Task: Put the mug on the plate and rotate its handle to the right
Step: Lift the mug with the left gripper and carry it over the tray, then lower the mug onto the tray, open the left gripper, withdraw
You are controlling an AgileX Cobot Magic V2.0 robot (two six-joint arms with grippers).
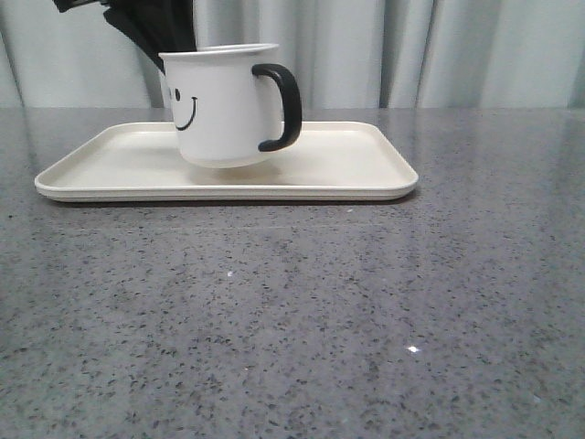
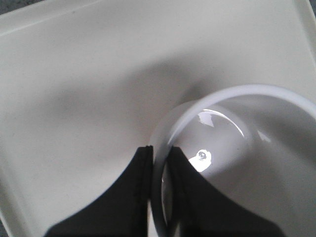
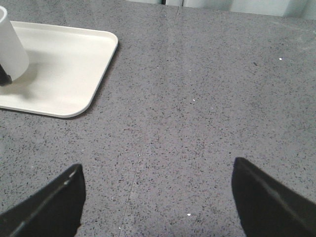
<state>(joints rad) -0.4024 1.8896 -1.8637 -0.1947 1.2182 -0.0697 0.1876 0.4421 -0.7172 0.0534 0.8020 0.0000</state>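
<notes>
The white mug with a black smiley face stands slightly tilted over the middle of the cream plate. Whether its base touches the plate I cannot tell. Its black handle points right in the front view. My left gripper is shut on the mug's rim, one finger inside and one outside, with the plate below. In the front view that gripper comes down from behind the mug. My right gripper hangs open over bare table, well away from the plate and the mug.
The grey speckled table stretches in front of the plate and to its right. A pale curtain closes off the back.
</notes>
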